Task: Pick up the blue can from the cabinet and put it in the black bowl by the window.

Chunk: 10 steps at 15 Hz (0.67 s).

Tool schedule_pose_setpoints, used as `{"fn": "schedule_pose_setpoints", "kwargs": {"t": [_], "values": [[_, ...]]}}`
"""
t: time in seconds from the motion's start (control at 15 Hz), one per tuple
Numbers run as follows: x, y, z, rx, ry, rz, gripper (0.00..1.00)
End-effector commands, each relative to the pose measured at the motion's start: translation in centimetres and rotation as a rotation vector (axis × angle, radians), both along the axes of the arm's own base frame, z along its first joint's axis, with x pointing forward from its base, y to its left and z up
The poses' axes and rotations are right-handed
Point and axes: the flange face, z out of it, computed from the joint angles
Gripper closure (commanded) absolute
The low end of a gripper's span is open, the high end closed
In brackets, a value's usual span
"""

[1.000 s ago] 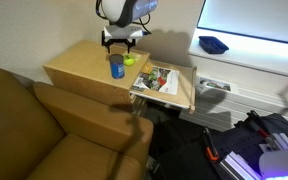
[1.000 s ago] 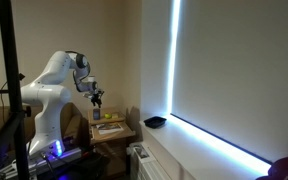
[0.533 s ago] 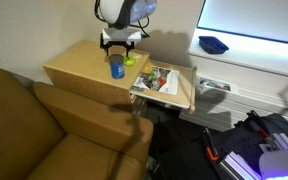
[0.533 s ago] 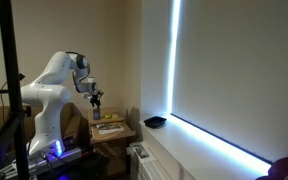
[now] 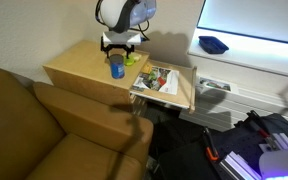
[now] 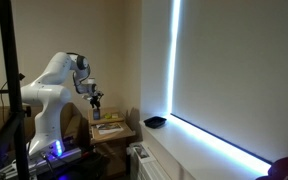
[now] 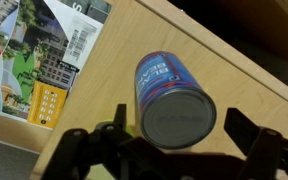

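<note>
The blue can [image 5: 117, 68] stands upright on the light-tan cabinet [image 5: 79, 62], next to a yellow-green ball [image 5: 130, 60]. My gripper [image 5: 120, 45] hangs just above the can, open and empty. In the wrist view the can [image 7: 162, 78] shows from above, its grey top between my two spread fingers [image 7: 177, 126], which do not touch it. The black bowl [image 5: 213, 44] sits on the pale sill under the bright window [image 5: 252, 18], to the right of the cabinet. It also shows in an exterior view [image 6: 155, 122], with my gripper [image 6: 97, 100] far to its left.
A brown sofa [image 5: 44, 130] stands in front of the cabinet. A colourful magazine [image 5: 156, 80] lies on the cabinet's lower right part, also in the wrist view [image 7: 39, 55]. Dark bags and clutter [image 5: 234, 145] lie on the floor below the sill.
My gripper has come down slightly toward the blue can. The can, ball and bowl have not moved.
</note>
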Motion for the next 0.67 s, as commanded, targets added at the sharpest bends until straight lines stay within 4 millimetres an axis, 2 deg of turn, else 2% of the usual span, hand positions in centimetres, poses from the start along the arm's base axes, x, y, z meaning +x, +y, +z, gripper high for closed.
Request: {"fn": "schedule_pose_setpoints", "kwargs": {"t": [0.0, 0.2, 0.4, 0.6], "values": [[0.5, 0.7, -1.8, 0.031, -0.016, 0.005, 0.00], [1.1, 0.7, -2.8, 0.037, -0.040, -0.002, 0.00], [2.2, -0.3, -3.0, 0.021, -0.087, -0.025, 0.00], [2.7, -1.1, -3.2, 0.013, -0.056, -0.053, 0.00]]}}
